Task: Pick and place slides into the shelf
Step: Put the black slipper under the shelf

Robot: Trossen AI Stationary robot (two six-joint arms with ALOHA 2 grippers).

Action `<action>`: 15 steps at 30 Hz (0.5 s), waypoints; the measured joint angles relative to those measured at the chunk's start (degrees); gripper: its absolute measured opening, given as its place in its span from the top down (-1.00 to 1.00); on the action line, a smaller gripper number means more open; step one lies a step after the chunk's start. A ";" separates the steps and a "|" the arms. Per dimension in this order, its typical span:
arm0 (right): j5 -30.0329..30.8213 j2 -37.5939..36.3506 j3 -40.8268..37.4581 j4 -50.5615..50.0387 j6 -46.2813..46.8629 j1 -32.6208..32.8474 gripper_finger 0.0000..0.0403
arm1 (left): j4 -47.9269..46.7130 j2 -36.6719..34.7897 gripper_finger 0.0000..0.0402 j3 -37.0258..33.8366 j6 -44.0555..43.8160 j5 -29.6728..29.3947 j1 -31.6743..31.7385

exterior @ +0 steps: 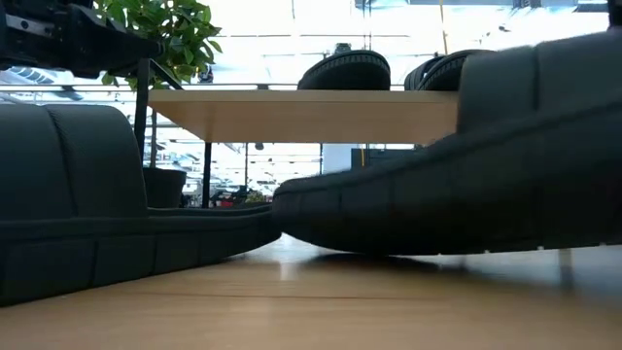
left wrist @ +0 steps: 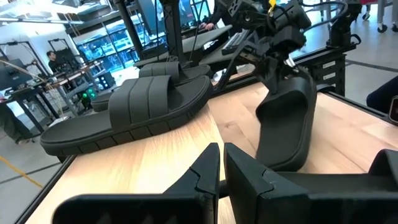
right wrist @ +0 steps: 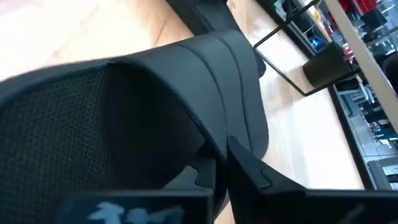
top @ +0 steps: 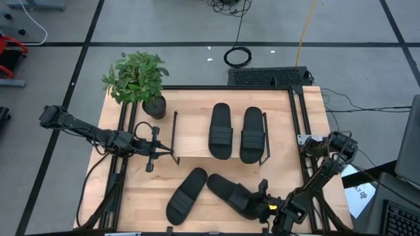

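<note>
Over on the left, the left gripper [top: 152, 155] hangs by the near-left corner of the shelf [top: 193, 134], fingers together on nothing; it is only waiting. The potted plant [top: 139, 82] stands behind it at the far-left corner of the surface [top: 216, 213].

Two slides are already up on the shelf board, side by side: one [top: 220, 130] near the middle, one [top: 252, 134] toward its right end. Two more are down in front of the shelf. The left loose slide [top: 186, 195] lies flat on the surface at an angle. The right loose slide [top: 233, 194] touches it at one end, and its other end is tipped off the wood, because the right gripper [top: 262, 208] has its fingers clamped on the strap there.

What worries me is that grip. It sits far out at one end, so the long sole could swing or slip free during the lift. With the two loose slides touching, it might also drag its neighbour. The shelf's free room is left of the pair; carried low, the sole could clip the wire frame or nudge the placed ones.
</note>
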 joint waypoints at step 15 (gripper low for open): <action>8.48 0.00 6.31 -10.80 5.31 1.81 0.99 | -0.87 -0.02 0.85 0.00 1.64 0.02 0.00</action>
